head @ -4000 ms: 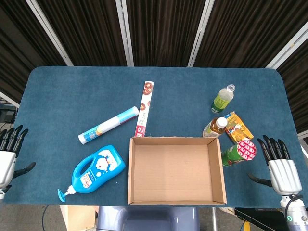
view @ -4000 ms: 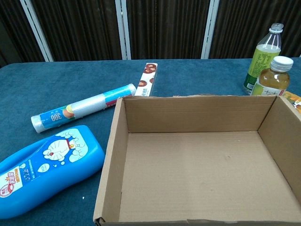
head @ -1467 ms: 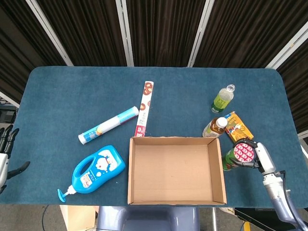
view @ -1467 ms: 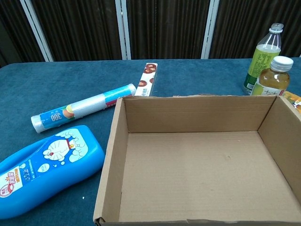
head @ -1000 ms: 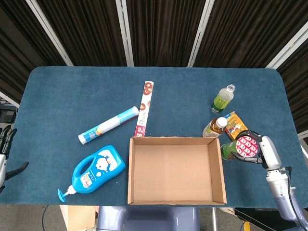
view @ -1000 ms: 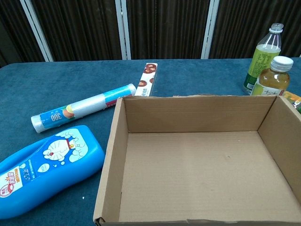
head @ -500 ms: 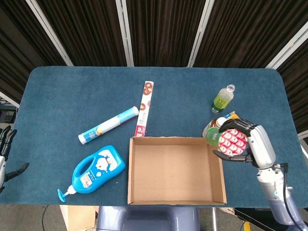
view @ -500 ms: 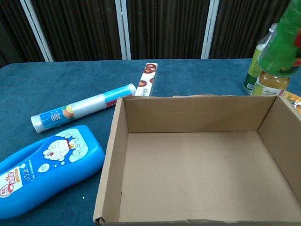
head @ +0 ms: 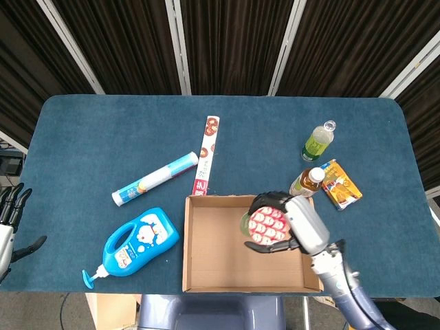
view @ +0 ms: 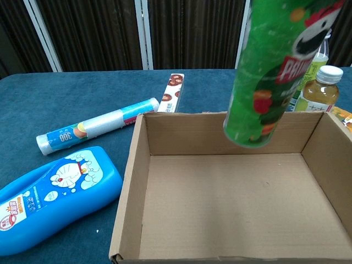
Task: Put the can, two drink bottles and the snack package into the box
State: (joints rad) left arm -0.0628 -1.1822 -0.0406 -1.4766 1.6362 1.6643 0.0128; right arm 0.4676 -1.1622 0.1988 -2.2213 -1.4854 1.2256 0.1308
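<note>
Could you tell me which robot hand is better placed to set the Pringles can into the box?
The right robot hand: it grips the Pringles can above the cardboard box; the left robot hand sits over the table's left edge.

In the chest view the can [view: 269, 71] shows without its holding hand, top cropped.

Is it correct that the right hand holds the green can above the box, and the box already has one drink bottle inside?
Not quite. The right hand does hold the green can above the box, but no drink bottle is inside: the chest view shows the box floor bare. Both drink bottles stand on the table outside the box, as the head view shows.
</note>
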